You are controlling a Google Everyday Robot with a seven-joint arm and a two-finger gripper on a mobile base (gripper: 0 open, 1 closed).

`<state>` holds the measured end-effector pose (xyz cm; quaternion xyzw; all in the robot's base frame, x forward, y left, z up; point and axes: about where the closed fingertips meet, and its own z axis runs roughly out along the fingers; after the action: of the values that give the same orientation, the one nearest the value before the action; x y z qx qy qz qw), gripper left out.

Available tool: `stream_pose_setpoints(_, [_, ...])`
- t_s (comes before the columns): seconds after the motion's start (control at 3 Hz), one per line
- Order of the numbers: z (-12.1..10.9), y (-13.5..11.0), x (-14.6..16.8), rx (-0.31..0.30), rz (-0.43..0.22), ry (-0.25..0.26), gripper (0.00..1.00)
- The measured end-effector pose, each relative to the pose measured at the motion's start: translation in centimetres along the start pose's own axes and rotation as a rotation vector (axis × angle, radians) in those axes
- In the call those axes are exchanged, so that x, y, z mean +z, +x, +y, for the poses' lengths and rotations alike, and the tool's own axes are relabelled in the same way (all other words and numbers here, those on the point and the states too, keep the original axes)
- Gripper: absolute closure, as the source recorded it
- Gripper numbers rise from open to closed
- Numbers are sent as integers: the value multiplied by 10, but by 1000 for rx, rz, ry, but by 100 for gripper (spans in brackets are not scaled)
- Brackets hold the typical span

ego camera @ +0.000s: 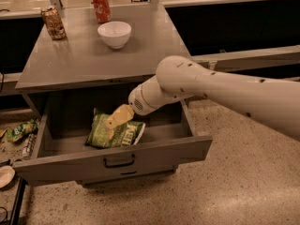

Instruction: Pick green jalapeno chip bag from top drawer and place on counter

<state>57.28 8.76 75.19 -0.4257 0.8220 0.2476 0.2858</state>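
Observation:
The green jalapeno chip bag (115, 134) lies crinkled on the floor of the open top drawer (112, 161), left of centre, white lettering facing up. My gripper (112, 122) reaches down into the drawer from the right on the white arm, and its yellowish tip sits right over the bag's upper middle. The counter (84, 60) is the grey top of the cabinet, just above and behind the drawer.
A white bowl (114, 33), a red can (101, 6) and a brown can (52, 23) stand at the counter's back. A small crumpled green wrapper (18, 130) and a white dish (5, 176) lie on the floor to the left. My arm spans the drawer's right half.

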Motion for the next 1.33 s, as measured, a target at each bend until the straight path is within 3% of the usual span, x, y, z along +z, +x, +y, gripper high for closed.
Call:
stream_pose_setpoints(0.67, [-5, 15, 69, -40, 63, -13, 0])
stream_pose_setpoints(1.0, [-2, 19, 92, -60, 96, 11, 2])
stream_pose_setpoints(1.33, [12, 24, 101, -111, 118, -3, 24])
